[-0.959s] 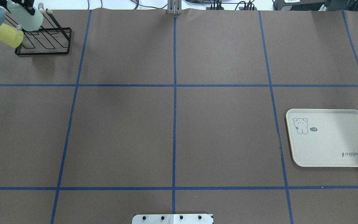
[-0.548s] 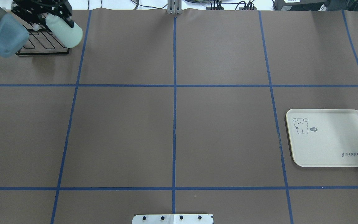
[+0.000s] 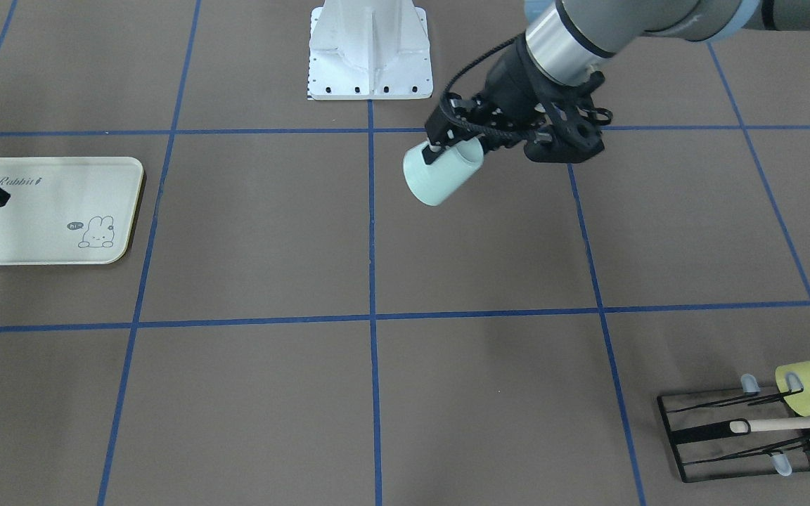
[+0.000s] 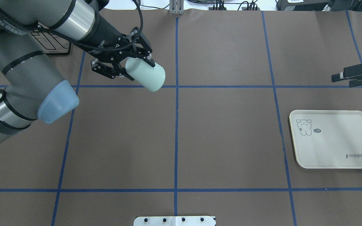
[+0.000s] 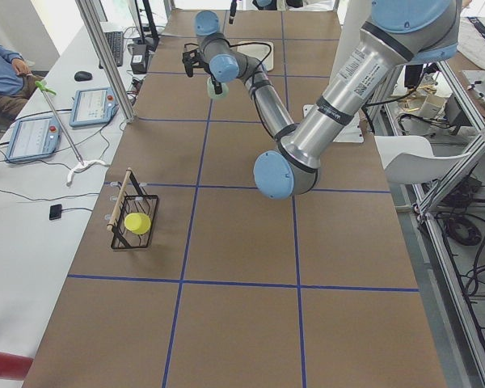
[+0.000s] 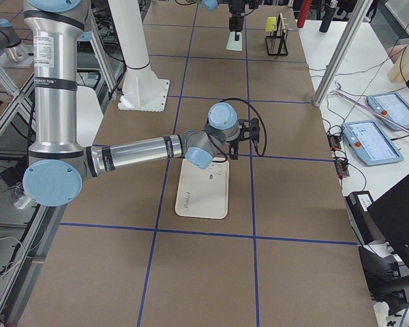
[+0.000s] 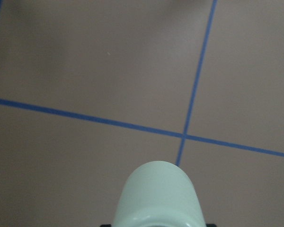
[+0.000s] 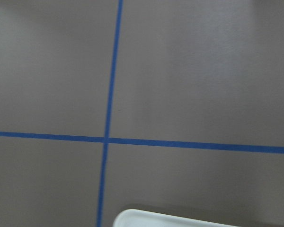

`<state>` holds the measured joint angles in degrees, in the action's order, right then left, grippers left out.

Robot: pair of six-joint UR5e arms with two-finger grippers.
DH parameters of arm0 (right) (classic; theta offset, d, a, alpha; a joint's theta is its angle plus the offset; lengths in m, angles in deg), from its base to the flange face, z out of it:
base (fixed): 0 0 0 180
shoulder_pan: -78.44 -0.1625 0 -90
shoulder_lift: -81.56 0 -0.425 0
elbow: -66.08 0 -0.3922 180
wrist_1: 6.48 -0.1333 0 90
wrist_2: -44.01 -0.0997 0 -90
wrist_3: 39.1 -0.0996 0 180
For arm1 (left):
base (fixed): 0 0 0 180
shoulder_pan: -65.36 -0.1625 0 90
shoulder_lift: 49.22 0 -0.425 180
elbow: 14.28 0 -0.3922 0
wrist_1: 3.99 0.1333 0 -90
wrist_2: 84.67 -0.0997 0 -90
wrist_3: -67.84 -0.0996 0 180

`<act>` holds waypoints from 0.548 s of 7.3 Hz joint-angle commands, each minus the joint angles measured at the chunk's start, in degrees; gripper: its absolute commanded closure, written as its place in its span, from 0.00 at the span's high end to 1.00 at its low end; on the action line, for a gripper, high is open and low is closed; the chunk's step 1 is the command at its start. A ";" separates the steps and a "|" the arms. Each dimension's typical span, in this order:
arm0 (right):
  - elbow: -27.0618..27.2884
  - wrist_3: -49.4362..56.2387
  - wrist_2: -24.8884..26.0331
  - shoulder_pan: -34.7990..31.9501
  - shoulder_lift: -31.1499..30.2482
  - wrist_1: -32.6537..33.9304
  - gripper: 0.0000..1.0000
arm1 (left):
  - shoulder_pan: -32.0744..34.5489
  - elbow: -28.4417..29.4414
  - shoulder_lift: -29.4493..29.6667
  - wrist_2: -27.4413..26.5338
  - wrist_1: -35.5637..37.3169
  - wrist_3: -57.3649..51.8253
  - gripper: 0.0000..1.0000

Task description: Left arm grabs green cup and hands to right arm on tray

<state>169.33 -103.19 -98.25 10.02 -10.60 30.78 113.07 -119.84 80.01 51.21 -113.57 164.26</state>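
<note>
Mint-green plastic tumbler [image 4: 149,78] hangs tilted above the table, clamped in your black two-finger left gripper [image 4: 138,69]. The right gripper [image 4: 346,78] is parted.

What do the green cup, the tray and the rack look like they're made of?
The green cup: likely plastic, matte, an opaque pale mint with soft, even shading. The tray: probably plastic or melamine, a smooth cream surface with a printed bunny and a faint sheen. The rack: thin black wire, likely coated metal.

Robotics lab: tape-gridded table [image 4: 225,141], teach pendants [image 5: 32,139] (operator [image 5: 4,73] seated nearby).
</note>
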 commanded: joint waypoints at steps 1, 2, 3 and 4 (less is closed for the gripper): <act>-0.16 -24.15 -3.63 3.19 3.55 -17.43 1.00 | -3.41 -0.25 0.14 -0.35 -17.28 17.61 0.00; 0.10 -31.29 -3.64 4.94 7.66 -19.75 1.00 | -3.76 0.09 0.23 -0.78 -20.29 19.22 0.00; 0.19 -41.80 -3.29 7.39 13.62 -20.81 1.00 | -3.85 0.27 0.23 -2.27 -23.10 21.76 0.00; 0.80 -48.26 -3.20 9.07 17.94 -20.91 1.00 | -4.29 0.36 0.14 -6.37 -30.27 28.05 0.00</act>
<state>169.61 -141.65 -101.57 16.73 1.47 10.95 109.22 -119.64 80.20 48.49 -136.79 186.17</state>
